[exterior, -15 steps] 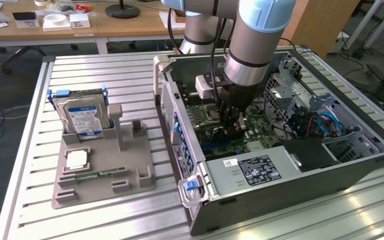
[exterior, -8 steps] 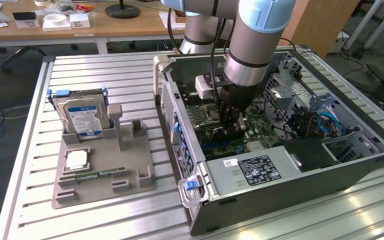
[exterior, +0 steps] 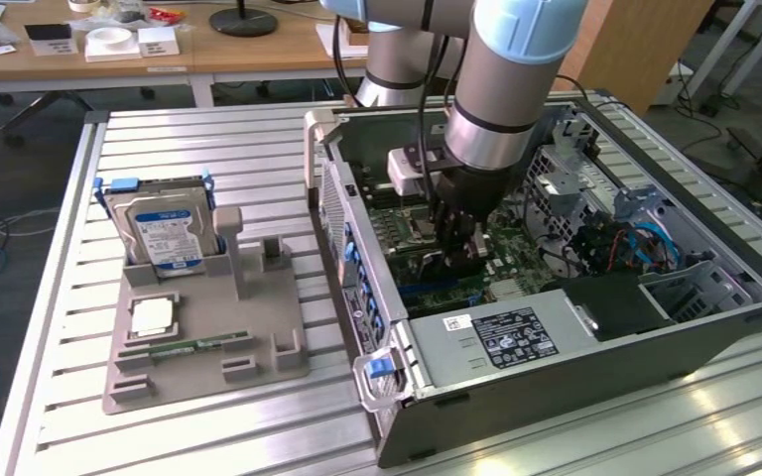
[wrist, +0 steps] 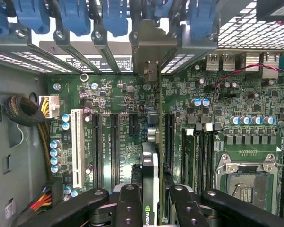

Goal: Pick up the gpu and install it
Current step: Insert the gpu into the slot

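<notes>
Claw (wrist: 154, 201) clenched on gpu (wrist: 150, 163), card edge-on between jaws, over motherboard (wrist: 109, 94).

Wooden desks (exterior: 255, 55), grey floor (exterior: 4, 174), slatted table (exterior: 195, 139)

The thin dark gpu (wrist: 150, 182) stands on edge among the motherboard (wrist: 109, 90) slots, clamped between the jaws.

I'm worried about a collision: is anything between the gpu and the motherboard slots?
Nothing visible does. The gripper holds the gpu edge-on over the motherboard; the slots beside it are bare. The card itself hides the spot straight beneath it.
</notes>
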Available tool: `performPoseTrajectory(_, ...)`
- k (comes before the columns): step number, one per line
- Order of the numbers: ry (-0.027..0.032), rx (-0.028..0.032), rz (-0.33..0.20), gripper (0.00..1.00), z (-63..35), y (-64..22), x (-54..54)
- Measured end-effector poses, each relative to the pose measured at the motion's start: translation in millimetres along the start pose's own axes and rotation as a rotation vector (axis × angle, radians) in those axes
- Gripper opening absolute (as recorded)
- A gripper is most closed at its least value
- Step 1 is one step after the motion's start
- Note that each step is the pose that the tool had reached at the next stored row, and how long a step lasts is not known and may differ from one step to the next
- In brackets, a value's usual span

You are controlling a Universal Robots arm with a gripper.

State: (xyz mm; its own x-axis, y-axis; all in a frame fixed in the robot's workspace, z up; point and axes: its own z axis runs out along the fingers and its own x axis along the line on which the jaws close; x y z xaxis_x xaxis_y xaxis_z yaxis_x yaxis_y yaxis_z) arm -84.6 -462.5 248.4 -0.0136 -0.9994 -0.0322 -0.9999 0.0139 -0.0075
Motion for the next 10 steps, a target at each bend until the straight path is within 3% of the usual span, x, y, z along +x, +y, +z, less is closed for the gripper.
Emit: performPoseTrajectory(10,0.0017,0.0004,0.015,0.27,-1.2,0.0,0.1)
